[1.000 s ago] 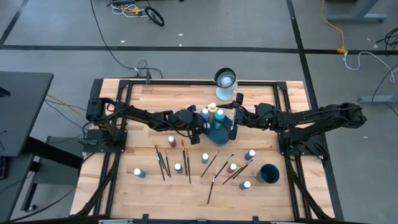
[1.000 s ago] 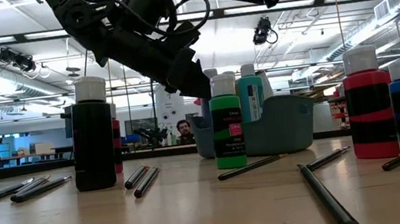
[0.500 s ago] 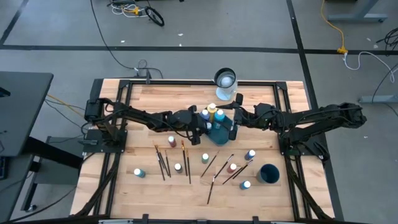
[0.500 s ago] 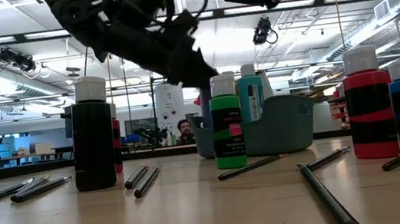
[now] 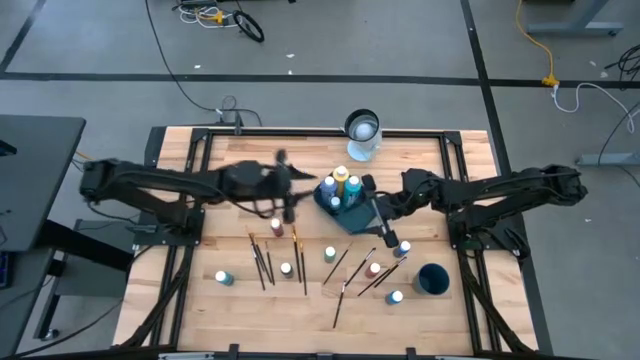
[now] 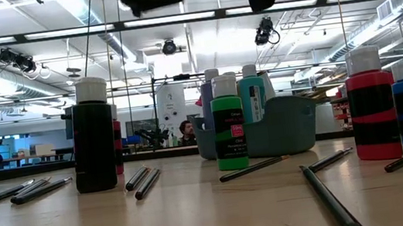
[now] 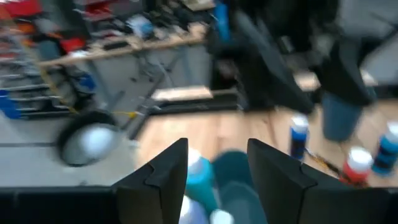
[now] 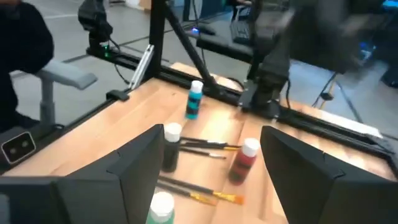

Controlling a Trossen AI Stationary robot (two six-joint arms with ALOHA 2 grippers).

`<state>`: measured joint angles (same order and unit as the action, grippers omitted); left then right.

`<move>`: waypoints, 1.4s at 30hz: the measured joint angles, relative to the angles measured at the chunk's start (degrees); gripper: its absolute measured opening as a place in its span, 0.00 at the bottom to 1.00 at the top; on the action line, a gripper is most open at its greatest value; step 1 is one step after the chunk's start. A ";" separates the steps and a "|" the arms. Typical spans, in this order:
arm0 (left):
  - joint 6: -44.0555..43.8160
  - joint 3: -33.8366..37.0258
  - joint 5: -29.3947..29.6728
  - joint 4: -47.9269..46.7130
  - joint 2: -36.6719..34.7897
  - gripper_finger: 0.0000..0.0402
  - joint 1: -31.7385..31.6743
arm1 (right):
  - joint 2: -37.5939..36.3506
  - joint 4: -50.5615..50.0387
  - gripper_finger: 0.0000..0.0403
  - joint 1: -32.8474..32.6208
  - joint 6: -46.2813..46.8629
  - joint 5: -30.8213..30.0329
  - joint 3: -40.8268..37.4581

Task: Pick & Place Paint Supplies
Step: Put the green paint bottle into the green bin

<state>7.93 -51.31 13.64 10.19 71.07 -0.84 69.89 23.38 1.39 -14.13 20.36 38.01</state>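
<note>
A teal bin [image 5: 352, 214] at the table's middle holds several paint bottles [image 5: 341, 183], among them a yellow one. More bottles [image 5: 330, 254] stand loose on the near half of the table, with thin brushes [image 5: 301, 258] lying between them. My left gripper [image 7: 217, 165] hangs open and blurred, high up to the left of the bin [image 7: 235, 163], with nothing between its fingers. My right gripper [image 8: 211, 162] stands part open at the bin's near right side [image 5: 380, 228], over the loose bottles [image 8: 245, 159] and brushes [image 8: 200, 144].
A clear glass jar [image 5: 362, 133] stands at the far edge. A dark blue cup [image 5: 433, 279] sits near the right front corner. In the low view a black bottle [image 6: 92, 135], a green one [image 6: 228, 123] and a red one [image 6: 372, 104] stand before the bin [image 6: 285, 125].
My left gripper has risen fast from the bin's left side and drawn back toward the table's left edge, still showing at the low view's top edge. My right gripper has turned at the wrist, its fingers now slanting toward the near edge. The bin and bottles have kept their places.
</note>
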 joint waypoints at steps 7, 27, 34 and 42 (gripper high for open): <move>1.96 -0.02 3.75 -8.75 -13.69 0.43 0.00 | 10.10 -7.53 0.67 -2.31 2.13 0.10 5.95; 1.64 0.11 3.73 -24.78 -16.70 0.42 0.00 | 28.77 -17.11 0.57 -6.42 5.18 -3.31 15.48; 2.15 0.11 3.71 -24.80 -16.66 0.42 0.00 | 29.48 -17.51 0.42 -6.52 6.21 -3.34 15.40; 2.17 0.11 3.73 -24.76 -16.66 0.42 0.00 | 29.48 -15.15 0.28 -6.50 13.15 -5.15 15.40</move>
<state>10.11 -51.20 17.37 -14.57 54.41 -0.84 99.37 8.23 -5.11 -0.98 15.21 53.41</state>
